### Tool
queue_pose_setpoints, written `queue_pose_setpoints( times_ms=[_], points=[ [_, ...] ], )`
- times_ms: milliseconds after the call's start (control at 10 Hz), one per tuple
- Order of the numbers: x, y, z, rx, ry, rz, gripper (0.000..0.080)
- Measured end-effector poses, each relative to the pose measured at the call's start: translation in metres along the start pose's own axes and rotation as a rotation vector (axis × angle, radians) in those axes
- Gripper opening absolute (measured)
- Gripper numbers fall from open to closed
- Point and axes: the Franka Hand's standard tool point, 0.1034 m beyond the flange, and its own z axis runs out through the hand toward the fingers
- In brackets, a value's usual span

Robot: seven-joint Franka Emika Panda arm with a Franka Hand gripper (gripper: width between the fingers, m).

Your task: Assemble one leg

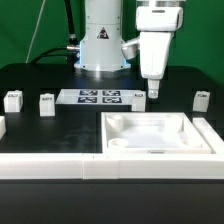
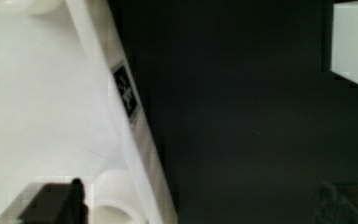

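Several small white legs with marker tags stand on the black table: two at the exterior view's left point(image 1: 12, 99) point(image 1: 45, 103), one beside the marker board point(image 1: 138, 95), and one at the right point(image 1: 201, 99). The large white square tabletop point(image 1: 160, 137) lies in front. My gripper point(image 1: 155, 94) hangs just behind the tabletop's far edge, next to the middle leg, and holds nothing. In the wrist view the gripper point(image 2: 197, 205) is open, with one dark finger point(image 2: 51, 205) over the tabletop point(image 2: 43, 110). A white piece point(image 2: 354, 45) shows at the frame edge.
The marker board point(image 1: 100, 97) lies in front of the robot base point(image 1: 103, 45). Low white blocks point(image 1: 50, 165) line the table's front edge. The tabletop's side carries a tag point(image 2: 123, 90), and a corner socket point(image 2: 110, 210) shows near the finger.
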Motion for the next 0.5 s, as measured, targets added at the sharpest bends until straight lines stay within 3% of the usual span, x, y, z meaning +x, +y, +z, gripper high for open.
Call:
queue_pose_setpoints(
  times_ms=[300, 400, 500],
  points=[
    [0.001, -0.001, 0.000, 0.001, 0.003, 0.240, 0.0648],
    [0.004, -0.011, 0.004, 0.003, 0.031, 0.477, 0.0648],
    [0.017, -0.023, 0.005, 0.002, 0.047, 0.649, 0.0648]
  ],
)
